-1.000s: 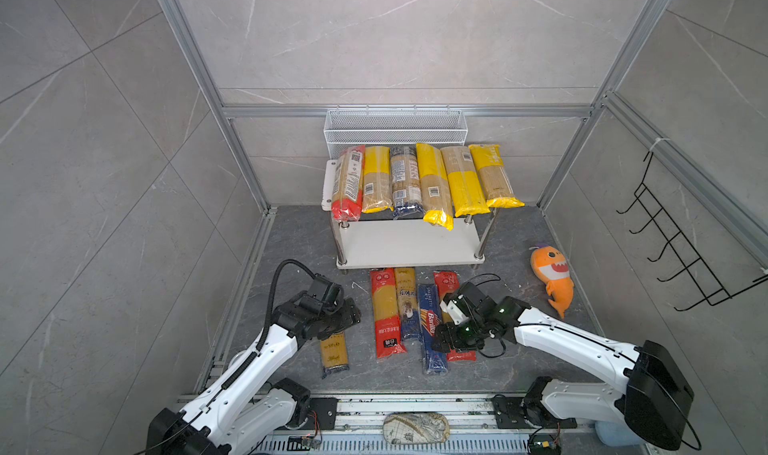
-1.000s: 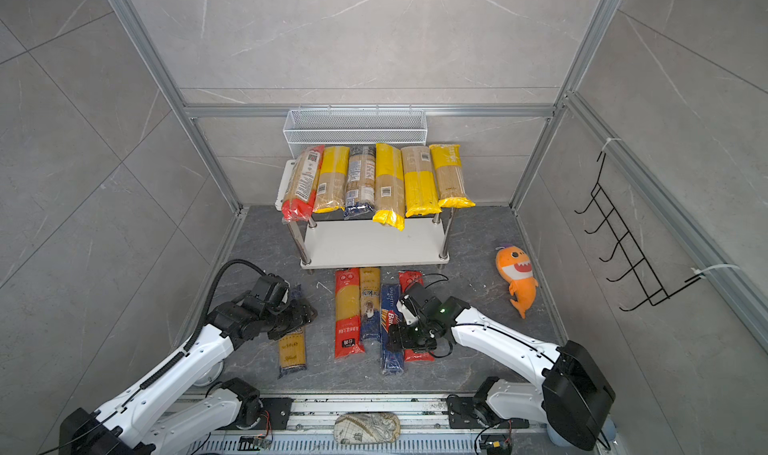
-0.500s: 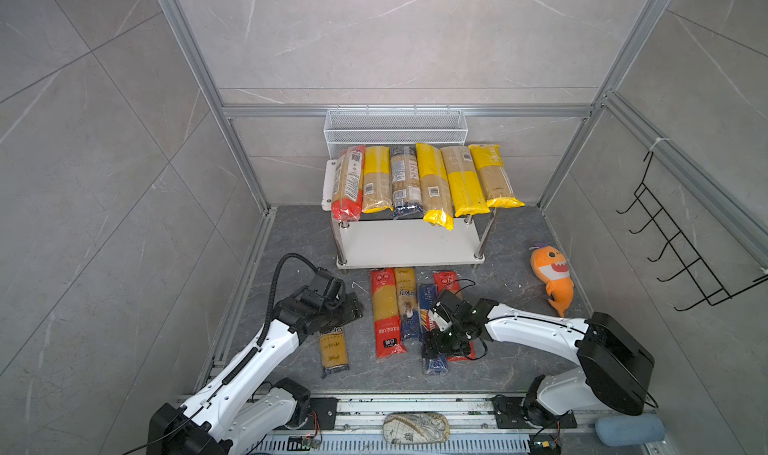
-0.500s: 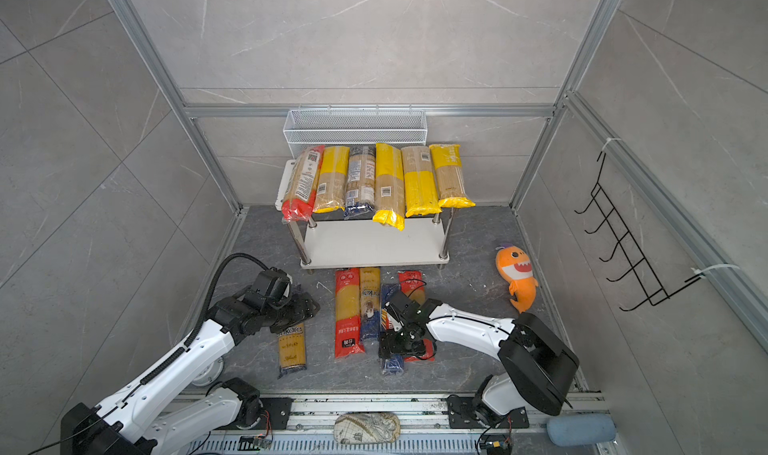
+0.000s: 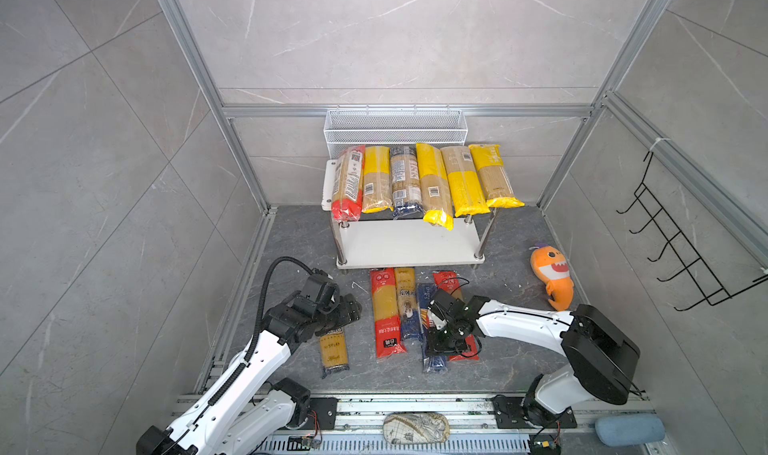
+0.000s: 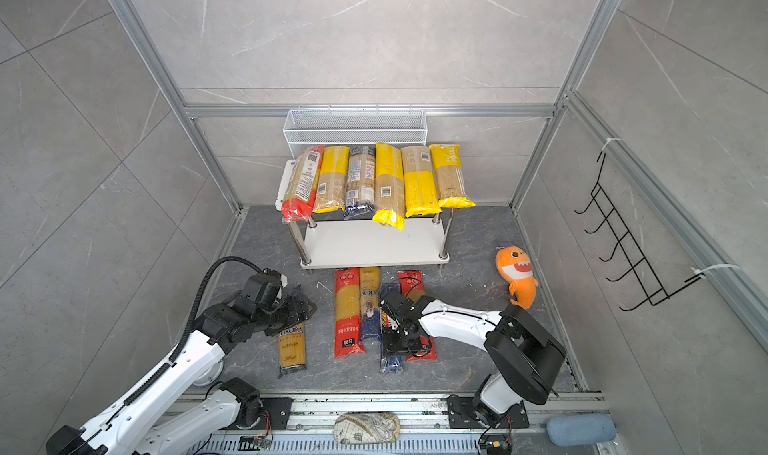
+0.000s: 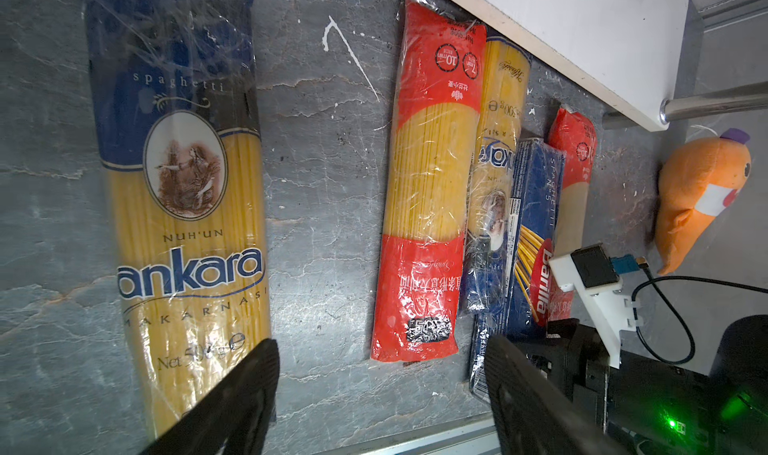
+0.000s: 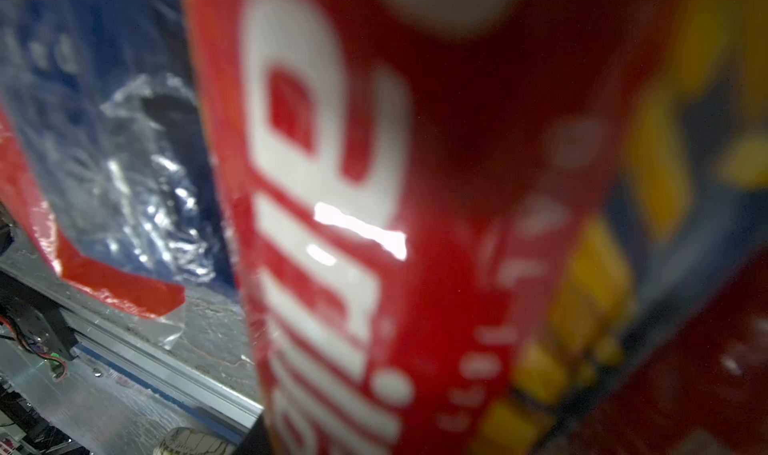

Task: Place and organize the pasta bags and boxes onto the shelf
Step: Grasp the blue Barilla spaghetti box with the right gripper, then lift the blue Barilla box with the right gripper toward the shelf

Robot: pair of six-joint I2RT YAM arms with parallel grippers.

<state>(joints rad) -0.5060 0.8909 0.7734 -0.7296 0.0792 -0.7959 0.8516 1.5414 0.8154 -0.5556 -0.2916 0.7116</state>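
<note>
1. Spread wide, the left end effector [image 7: 379, 343] hangs over the Ankara bag [image 7: 183, 208] on the floor [image 5: 299, 241].
2. The right end effector [image 5: 442, 343] is down on the blue box [image 5: 434, 363]; can't tell its grip.
3. Six packs [image 5: 419, 183] line the top of the shelf [image 5: 409, 245].

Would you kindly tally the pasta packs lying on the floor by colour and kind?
Red-ended bags: 2
Blue Ankara bags: 2
Blue Barilla box: 1
Total: 5
</note>
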